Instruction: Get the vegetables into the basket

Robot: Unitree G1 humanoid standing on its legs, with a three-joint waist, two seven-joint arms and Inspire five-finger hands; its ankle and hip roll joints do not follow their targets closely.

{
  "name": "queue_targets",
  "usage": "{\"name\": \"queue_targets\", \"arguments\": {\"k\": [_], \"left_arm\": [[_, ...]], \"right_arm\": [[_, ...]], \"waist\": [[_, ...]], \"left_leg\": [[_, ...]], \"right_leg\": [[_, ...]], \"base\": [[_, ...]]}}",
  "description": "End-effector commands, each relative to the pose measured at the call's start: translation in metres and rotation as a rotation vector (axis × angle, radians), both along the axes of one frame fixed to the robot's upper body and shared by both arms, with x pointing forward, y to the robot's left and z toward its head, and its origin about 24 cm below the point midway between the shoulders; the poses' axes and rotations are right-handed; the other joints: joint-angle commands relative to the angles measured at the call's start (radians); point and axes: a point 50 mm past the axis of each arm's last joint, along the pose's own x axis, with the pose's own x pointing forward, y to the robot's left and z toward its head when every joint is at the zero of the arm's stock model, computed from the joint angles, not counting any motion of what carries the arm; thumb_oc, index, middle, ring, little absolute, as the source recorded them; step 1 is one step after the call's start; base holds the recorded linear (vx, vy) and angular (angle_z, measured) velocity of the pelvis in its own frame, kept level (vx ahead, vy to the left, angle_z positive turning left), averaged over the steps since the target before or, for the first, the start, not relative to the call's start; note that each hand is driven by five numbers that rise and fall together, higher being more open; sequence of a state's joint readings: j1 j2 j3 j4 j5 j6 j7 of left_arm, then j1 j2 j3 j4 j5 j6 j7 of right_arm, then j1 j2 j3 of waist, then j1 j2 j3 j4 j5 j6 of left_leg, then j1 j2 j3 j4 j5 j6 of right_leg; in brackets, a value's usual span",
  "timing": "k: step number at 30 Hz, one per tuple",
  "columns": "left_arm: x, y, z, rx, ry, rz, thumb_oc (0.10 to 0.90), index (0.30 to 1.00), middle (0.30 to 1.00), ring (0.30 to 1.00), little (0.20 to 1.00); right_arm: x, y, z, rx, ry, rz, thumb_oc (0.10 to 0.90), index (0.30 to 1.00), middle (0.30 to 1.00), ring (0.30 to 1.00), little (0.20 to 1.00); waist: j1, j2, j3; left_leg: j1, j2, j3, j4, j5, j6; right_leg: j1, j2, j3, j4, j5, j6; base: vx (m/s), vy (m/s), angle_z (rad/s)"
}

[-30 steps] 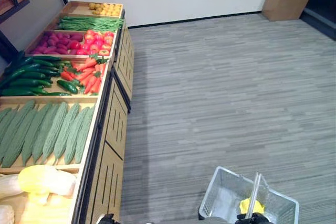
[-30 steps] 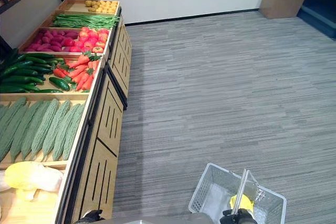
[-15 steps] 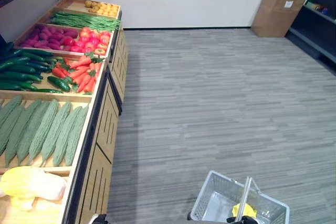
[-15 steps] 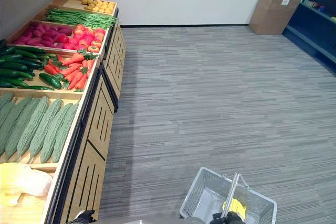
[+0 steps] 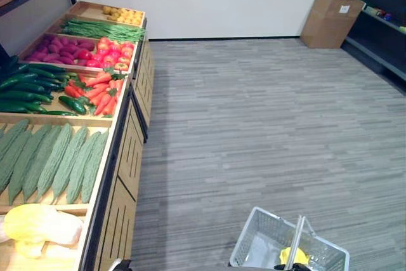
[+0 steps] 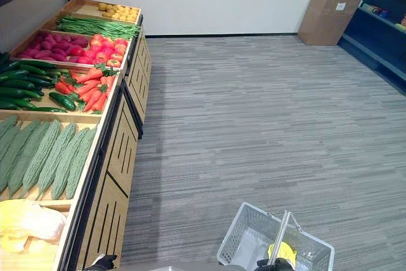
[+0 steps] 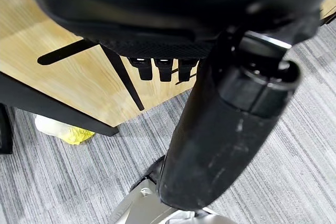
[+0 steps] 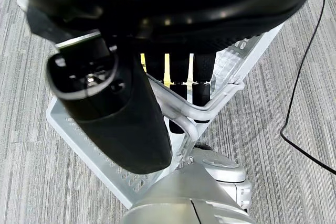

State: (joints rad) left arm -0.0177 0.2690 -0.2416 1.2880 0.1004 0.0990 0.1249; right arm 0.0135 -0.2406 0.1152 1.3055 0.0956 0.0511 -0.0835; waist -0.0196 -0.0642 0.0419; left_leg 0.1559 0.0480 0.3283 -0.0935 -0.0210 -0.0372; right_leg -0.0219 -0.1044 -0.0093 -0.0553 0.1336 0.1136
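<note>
The right hand (image 8: 115, 108) curls its fingers round the handle of the light grey plastic basket (image 5: 254, 239), which hangs low at the robot's right and already carries something yellow (image 5: 293, 256). The left hand (image 7: 226, 129) hangs beside the wooden display stand (image 5: 130, 157), thumb and fingers relaxed and holding nothing.

The vegetables lie in the stand's trays at the left. Nearest is a pale yellow-white cabbage-like head (image 5: 41, 223), probably bulky and leafy, best cupped from beneath. Beyond it the bitter gourds (image 5: 54, 160) look firm and ridged, easy to grasp at mid-length. The cucumbers (image 5: 32, 87) look smooth and could slip; the carrots (image 5: 101, 90) seem stiff and light. The red tomatoes (image 5: 117, 49) probably bruise under a hard squeeze. Green beans (image 5: 104, 28) lie further back.

Grey striped carpet (image 5: 266, 118) runs to a white wall, with a cardboard box (image 5: 330, 20) in the far corner.
</note>
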Motion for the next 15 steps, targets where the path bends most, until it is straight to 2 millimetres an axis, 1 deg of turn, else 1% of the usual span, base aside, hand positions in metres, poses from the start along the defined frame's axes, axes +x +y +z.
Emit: {"name": "queue_targets", "arguments": {"k": [1,2,4,5,6,7,8,9,11,12,13,14,15], "left_arm": [[0.0290,-0.0119,0.0030,-0.028,-0.075,-0.047,0.900,1.000,1.000,1.000,1.000],[0.0292,-0.0104,0.0034,-0.025,-0.075,-0.043,0.900,1.000,1.000,1.000,1.000],[0.0290,-0.0094,0.0037,-0.026,-0.075,-0.038,0.900,1.000,1.000,1.000,1.000],[0.0291,-0.0094,0.0037,-0.026,-0.075,-0.038,0.900,1.000,1.000,1.000,1.000],[0.0297,-0.0091,0.0039,-0.028,-0.077,-0.036,0.900,1.000,1.000,1.000,1.000],[0.0281,-0.0089,0.0035,-0.030,-0.069,-0.035,0.900,1.000,1.000,1.000,1.000],[0.0265,-0.0078,0.0033,-0.027,-0.064,-0.030,0.900,1.000,1.000,1.000,1.000],[0.0264,-0.0079,0.0033,-0.027,-0.064,-0.030,0.900,1.000,1.000,1.000,1.000],[0.0257,-0.0062,0.0034,-0.023,-0.062,-0.026,0.900,1.000,1.000,1.000,1.000],[0.0253,-0.0058,0.0034,-0.022,-0.059,-0.027,0.900,1.000,1.000,1.000,1.000],[0.0260,-0.0051,0.0037,-0.018,-0.060,-0.027,0.900,1.000,1.000,1.000,1.000],[0.0259,-0.0053,0.0036,-0.018,-0.059,-0.027,0.900,1.000,1.000,1.000,1.000],[0.0265,-0.0061,0.0035,-0.021,-0.059,-0.034,0.900,1.000,1.000,1.000,1.000]], "right_arm": [[0.0095,-0.0209,0.0069,-0.048,0.009,0.032,0.400,0.300,0.300,0.300,0.300],[0.0106,-0.0221,0.0075,-0.051,0.006,0.034,0.400,0.300,0.300,0.300,0.300],[0.0099,-0.0228,0.0077,-0.053,0.006,0.028,0.400,0.300,0.300,0.300,0.300],[0.0100,-0.0229,0.0077,-0.053,0.006,0.028,0.400,0.300,0.300,0.300,0.300],[0.0095,-0.0238,0.0079,-0.054,0.006,0.018,0.400,0.300,0.300,0.300,0.300],[0.0071,-0.0243,0.0076,-0.054,0.014,0.013,0.400,0.300,0.300,0.300,0.300],[0.0049,-0.0249,0.0074,-0.055,0.022,0.009,0.400,0.300,0.300,0.300,0.300],[0.0048,-0.0250,0.0074,-0.055,0.022,0.009,0.400,0.300,0.300,0.300,0.300],[0.0063,-0.0245,0.0075,-0.054,0.016,0.007,0.400,0.300,0.300,0.300,0.300],[0.0071,-0.0236,0.0074,-0.051,0.013,0.006,0.400,0.300,0.300,0.300,0.300],[0.0066,-0.0219,0.0067,-0.046,0.013,0.003,0.400,0.300,0.300,0.300,0.300],[0.0065,-0.0220,0.0068,-0.047,0.013,0.003,0.400,0.300,0.300,0.300,0.300],[0.0055,-0.0211,0.0063,-0.043,0.015,0.004,0.400,0.300,0.300,0.300,0.300]], "waist": [[-0.018,0.040,0.086],[-0.017,0.040,0.096],[-0.019,0.048,0.115],[-0.019,0.047,0.115],[-0.019,0.051,0.122],[-0.023,0.051,0.121],[-0.033,0.048,0.122],[-0.034,0.050,0.122],[-0.059,0.044,0.133],[-0.068,0.039,0.138],[-0.088,0.031,0.144],[-0.089,0.037,0.143],[-0.097,0.034,0.145]], "left_leg": [[-0.061,-0.034,0.005,0.020,0.023,0.042],[-0.057,-0.038,0.010,0.019,0.020,0.048],[-0.046,-0.039,0.013,0.016,0.016,0.055],[-0.047,-0.040,0.013,0.016,0.016,0.056],[-0.039,-0.042,0.015,0.013,0.010,0.056],[-0.029,-0.053,0.011,0.007,0.001,0.054],[-0.023,-0.060,-0.005,0.006,-0.010,0.046],[-0.022,-0.058,-0.006,0.006,-0.011,0.045],[0.000,-0.065,-0.042,0.006,-0.032,0.033],[0.011,-0.066,-0.054,0.006,-0.038,0.028],[0.040,-0.071,-0.070,0.006,-0.056,0.019],[0.041,-0.065,-0.071,0.006,-0.060,0.018],[0.056,-0.071,-0.082,0.006,-0.070,0.016]], "right_leg": [[-0.012,-0.068,-0.074,0.250,-0.087,0.084],[-0.034,-0.079,-0.080,0.293,-0.061,0.088],[-0.076,-0.091,-0.096,0.375,-0.033,0.084],[-0.079,-0.092,-0.095,0.379,-0.035,0.084],[-0.098,-0.100,-0.113,0.394,-0.026,0.080],[-0.122,-0.105,-0.132,0.363,-0.027,0.074],[-0.136,-0.099,-0.131,0.282,-0.019,0.073],[-0.133,-0.097,-0.133,0.279,-0.018,0.073],[-0.196,-0.077,-0.082,0.142,0.036,0.086],[-0.208,-0.072,-0.070,0.106,0.060,0.093],[-0.271,-0.052,-0.077,0.035,0.098,0.103],[-0.267,-0.047,-0.081,0.030,0.098,0.103],[-0.292,-0.043,-0.100,0.020,0.109,0.110]], "base": [[-0.04,0.142,-0.60],[0.01,0.114,-0.63],[0.01,0.103,-0.53],[0.03,0.092,-0.30],[0.12,0.078,-0.14],[0.24,0.064,-0.04],[0.22,0.015,0.00],[0.22,-0.041,0.11],[0.22,-0.057,0.19],[0.35,-0.051,0.28],[0.28,-0.024,0.37],[0.30,-0.016,0.26],[0.19,0.008,0.50]]}}
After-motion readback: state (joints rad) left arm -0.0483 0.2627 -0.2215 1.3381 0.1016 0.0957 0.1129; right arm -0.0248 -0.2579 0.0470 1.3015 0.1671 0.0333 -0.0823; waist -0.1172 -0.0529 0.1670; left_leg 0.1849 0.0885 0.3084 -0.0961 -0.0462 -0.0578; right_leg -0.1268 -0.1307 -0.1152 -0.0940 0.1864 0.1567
